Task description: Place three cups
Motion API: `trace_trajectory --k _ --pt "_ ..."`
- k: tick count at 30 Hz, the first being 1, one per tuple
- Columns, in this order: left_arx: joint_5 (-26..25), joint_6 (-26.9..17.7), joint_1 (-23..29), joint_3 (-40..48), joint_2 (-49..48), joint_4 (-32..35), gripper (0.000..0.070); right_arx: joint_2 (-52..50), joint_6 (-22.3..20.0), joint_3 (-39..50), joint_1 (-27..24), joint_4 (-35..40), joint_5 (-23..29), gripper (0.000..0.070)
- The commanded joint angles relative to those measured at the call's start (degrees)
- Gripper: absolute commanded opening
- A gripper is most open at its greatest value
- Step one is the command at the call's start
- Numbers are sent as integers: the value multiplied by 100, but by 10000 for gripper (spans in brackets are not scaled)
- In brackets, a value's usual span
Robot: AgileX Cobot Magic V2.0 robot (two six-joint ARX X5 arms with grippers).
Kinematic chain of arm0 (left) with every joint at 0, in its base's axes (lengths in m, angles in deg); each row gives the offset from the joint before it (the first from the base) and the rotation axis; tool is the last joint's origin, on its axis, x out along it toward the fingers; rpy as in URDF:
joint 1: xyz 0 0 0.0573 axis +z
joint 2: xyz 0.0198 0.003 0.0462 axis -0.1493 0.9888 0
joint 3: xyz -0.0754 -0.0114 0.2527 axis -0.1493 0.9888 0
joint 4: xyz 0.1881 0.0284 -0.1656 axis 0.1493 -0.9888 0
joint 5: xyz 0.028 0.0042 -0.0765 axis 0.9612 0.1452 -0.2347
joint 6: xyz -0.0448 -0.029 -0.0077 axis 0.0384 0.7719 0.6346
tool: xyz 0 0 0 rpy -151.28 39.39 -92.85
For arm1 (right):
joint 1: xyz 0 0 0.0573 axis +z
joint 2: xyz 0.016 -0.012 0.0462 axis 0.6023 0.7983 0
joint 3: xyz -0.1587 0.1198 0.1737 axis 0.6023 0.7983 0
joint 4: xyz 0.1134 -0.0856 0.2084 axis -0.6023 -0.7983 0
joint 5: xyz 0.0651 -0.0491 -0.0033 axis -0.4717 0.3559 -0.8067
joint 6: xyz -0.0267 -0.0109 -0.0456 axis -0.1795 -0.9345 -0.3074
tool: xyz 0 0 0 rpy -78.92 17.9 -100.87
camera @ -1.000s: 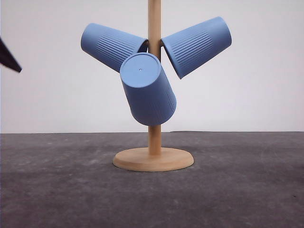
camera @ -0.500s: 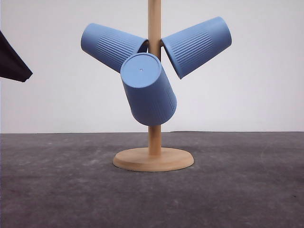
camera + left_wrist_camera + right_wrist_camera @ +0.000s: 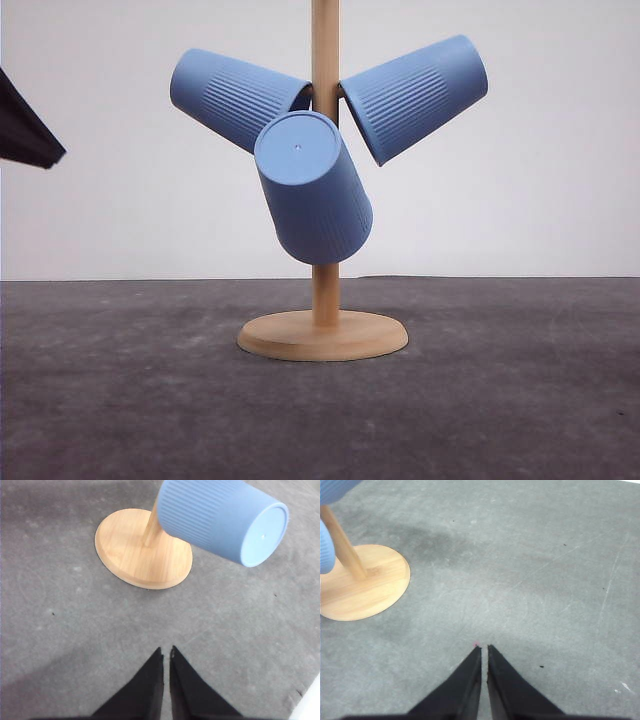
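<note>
Three light-blue ribbed cups hang tilted on the pegs of a wooden stand. One cup points up-left, one points up-right, and the third points its flat base toward the camera. My left gripper is shut and holds nothing, hovering over the grey table short of the stand's round base, to the left of the front cup. My right gripper is also shut and holds nothing, off to the side of the base, with a cup's edge beside the pole.
A dark grey mat covers the table in front of a plain white wall. A dark part of the left arm pokes in at the front view's left edge, well away from the stand.
The dark arm part at the left edge of the front view has come further into view. The front cup has shifted very slightly right. The stand and the other cups have not moved.
</note>
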Motion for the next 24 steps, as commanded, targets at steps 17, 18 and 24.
trace_trajectory --k 17,18,24 --pt "2067 64 1579 2820 -3707 1391 0 9 -26 -90 13 57 -2 19" --pt "2090 65 1638 2912 -3784 1426 0 9 -26 -90 13 57 -2 19" --pt "2363 63 1694 3133 -3813 1655 0 11 -26 -90 13 60 -4 19"
